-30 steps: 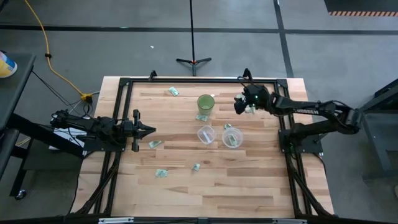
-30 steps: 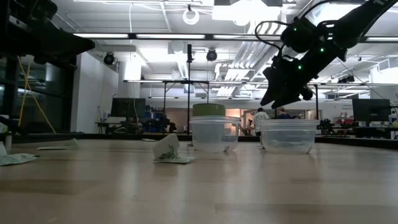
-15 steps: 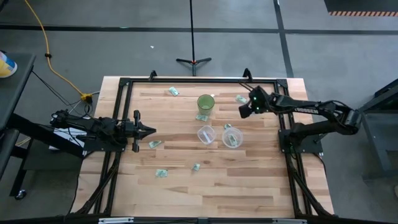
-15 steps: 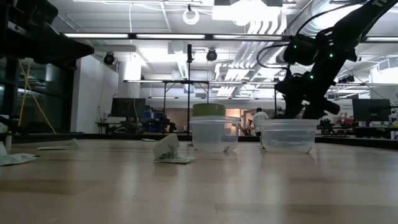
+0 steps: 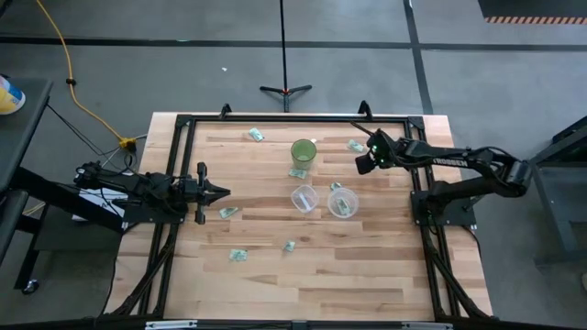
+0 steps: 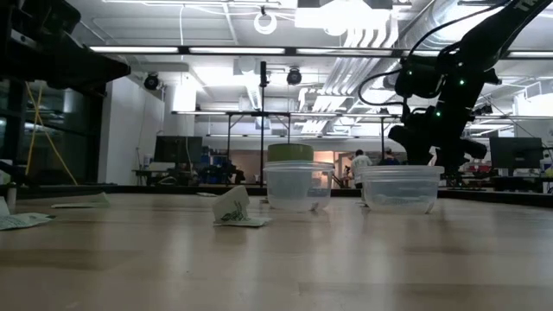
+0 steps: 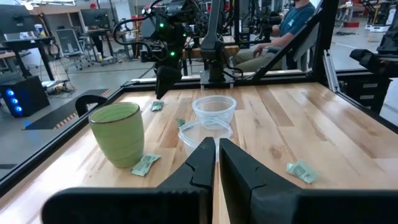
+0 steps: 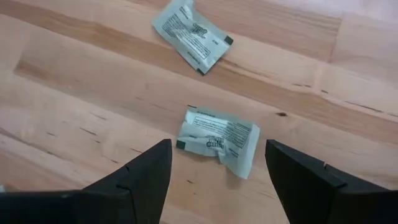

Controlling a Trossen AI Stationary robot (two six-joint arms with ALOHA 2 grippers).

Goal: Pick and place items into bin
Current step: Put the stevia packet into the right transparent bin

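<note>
- Two packets show in the right wrist view: a crumpled packet (image 8: 217, 140) lies on the wooden surface (image 8: 74, 93) right between the two spread fingers, and a flat packet (image 8: 191, 35) lies farther out past them.
- The right gripper (image 5: 363, 163) has its fingers (image 8: 134, 180) wide apart and holds nothing. It hangs over the crumpled packet.
- The long side of the crumpled packet runs across the gap, from one finger to the other. I think the fingers can close on its two short ends if they come straight down.
- The right arm is much nearer to this packet. The left gripper (image 5: 220, 192) waits well apart at the other side of the surface, fingers (image 7: 202, 163) closed together and empty.
- Both packets have small dark print on them, but it is too small to read. No brand name can be made out.
- The clear tub (image 5: 342, 203) that looks like the bin sits near the right gripper, and already seems to hold a packet. A second clear tub (image 5: 304, 198) and a green cup (image 5: 304, 152) stand beside it.
- More packets lie here and there, like a far packet (image 5: 256, 135) and a low packet (image 5: 238, 255).
</note>
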